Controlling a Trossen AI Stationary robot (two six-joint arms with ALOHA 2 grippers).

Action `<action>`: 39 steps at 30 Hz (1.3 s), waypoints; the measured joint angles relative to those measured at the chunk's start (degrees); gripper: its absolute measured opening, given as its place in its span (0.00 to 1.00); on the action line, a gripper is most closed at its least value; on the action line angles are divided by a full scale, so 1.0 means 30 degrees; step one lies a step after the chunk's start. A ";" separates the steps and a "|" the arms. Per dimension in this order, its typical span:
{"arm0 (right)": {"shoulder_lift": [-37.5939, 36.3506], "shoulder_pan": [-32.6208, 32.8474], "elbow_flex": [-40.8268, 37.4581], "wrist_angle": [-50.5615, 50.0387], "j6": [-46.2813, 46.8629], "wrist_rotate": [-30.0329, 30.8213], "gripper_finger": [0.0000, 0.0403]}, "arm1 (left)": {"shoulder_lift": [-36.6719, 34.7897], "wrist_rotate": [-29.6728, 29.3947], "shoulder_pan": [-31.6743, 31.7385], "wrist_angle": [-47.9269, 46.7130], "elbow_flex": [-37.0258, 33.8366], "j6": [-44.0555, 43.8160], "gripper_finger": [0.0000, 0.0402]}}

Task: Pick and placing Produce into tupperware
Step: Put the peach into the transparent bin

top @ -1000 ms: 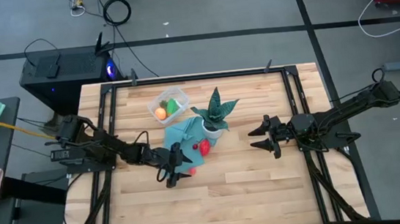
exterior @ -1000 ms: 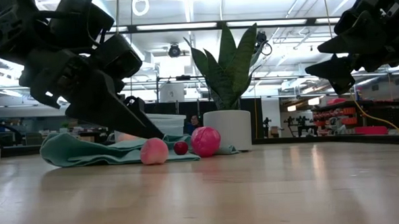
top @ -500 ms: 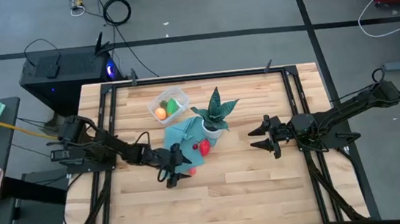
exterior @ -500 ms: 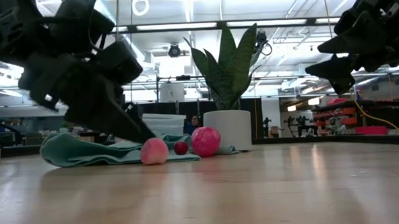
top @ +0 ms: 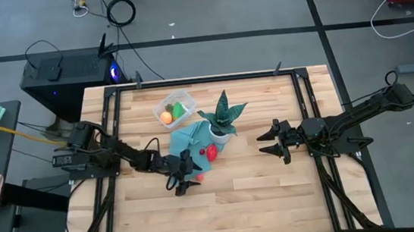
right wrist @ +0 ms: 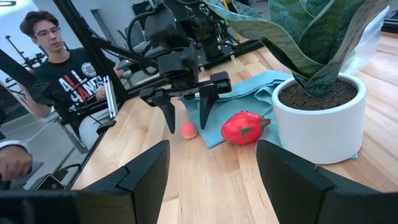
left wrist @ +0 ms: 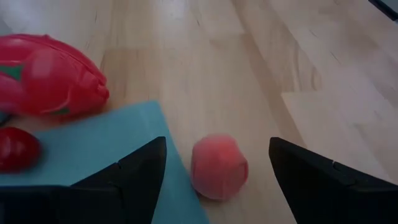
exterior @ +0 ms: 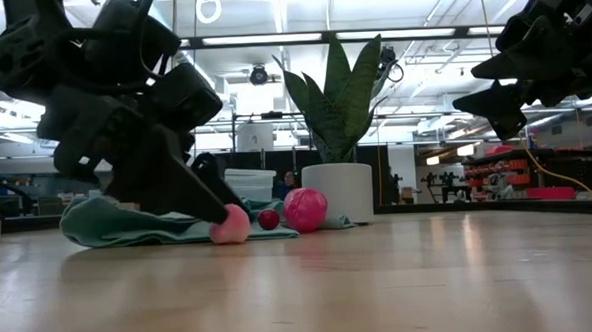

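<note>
My left gripper [top: 186, 174] is open and low over the table, at the near edge of the teal cloth [top: 189, 141]. In the left wrist view its fingers stand on either side of the small pinkish ball [left wrist: 219, 167], with a gap on both sides. The larger red fruit [left wrist: 46, 84] and a tiny dark red one [left wrist: 15, 149] lie on the cloth. The clear tupperware [top: 174, 107] sits toward the far edge, with the orange round fruit [top: 166, 118] and the green one [top: 180, 109] inside. My right gripper [top: 270, 142] waits open above the table, right of the plant.
A spiky green plant in a white pot [top: 222, 133] stands on the cloth's right edge, between the red fruit and my right gripper. A person [right wrist: 59, 68] sits beyond the table's left side. Bare wood lies near and right of the pinkish ball [top: 198, 178].
My left gripper has moved a little toward the table's right and lower, so its open fingers now straddle the pinkish ball. The fruits have not moved.
</note>
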 joint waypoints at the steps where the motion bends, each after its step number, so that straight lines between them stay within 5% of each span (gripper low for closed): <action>1: 0.0000 -0.0003 0.0000 -0.0007 0.0000 0.0000 0.61 | 0.0000 0.0000 0.0000 -0.0043 0.0033 0.0017 0.73; 24: -0.0003 0.0000 0.0000 0.0000 0.0000 0.0000 0.61 | -0.0007 0.0000 0.0001 -0.0449 0.0047 -0.0147 0.73; 39: 0.0001 -0.0007 0.0000 -0.0007 0.0000 0.0000 0.61 | -0.0015 0.0000 0.0000 -0.0534 0.0047 0.0033 0.50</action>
